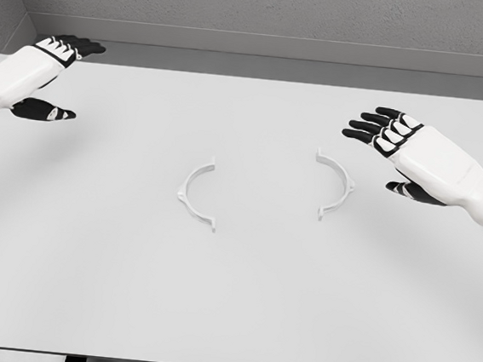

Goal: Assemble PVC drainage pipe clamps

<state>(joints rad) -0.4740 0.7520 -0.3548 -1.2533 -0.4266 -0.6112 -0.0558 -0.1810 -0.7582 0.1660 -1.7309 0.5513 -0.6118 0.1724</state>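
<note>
Matt white plastic clamp halves (196, 192), smooth matt white table (229, 308)

White table (228, 317); grey wall (267, 8) behind.

Two clamp halves lay on the table (228, 317), apart, between the hands. Left clamp half (194, 192) sat well right of the left hand (50, 77), nearer the robot. Right clamp half (337, 185) lay just left of the right hand (399, 149).

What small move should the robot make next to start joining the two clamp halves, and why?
Probably bring the right hand down to the right clamp half: its fingers are open, it holds nothing, and that half lies apart from the left clamp half on the table.
</note>
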